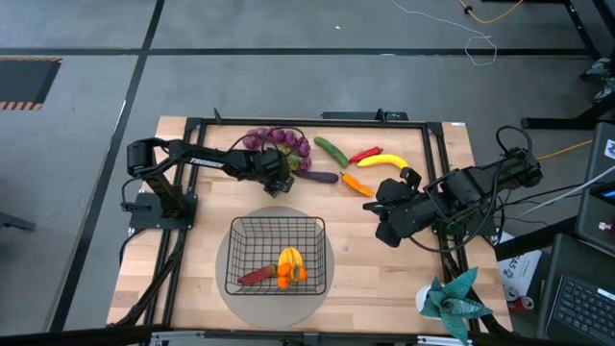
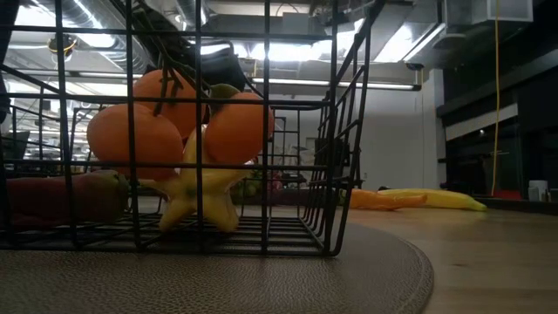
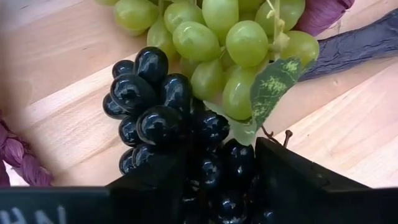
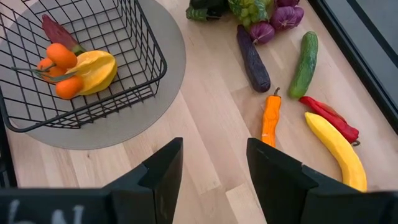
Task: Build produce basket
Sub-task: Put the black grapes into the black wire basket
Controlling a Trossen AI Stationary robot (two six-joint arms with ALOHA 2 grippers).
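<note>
Left hand (image 3: 217,180) straddles dark grapes (image 3: 161,118), fingers apart, seen only in wrist view; right hand (image 4: 211,168) hovers part-open.

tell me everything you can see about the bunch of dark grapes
The dark grapes are a cluster of glossy, near-black oval berries that look like plastic. They lie on the wooden table at its far side, pressed against a bunch of green grapes with a fabric-looking leaf. The left gripper is right at them, its dark fingers on either side of the cluster's near end.
</note>
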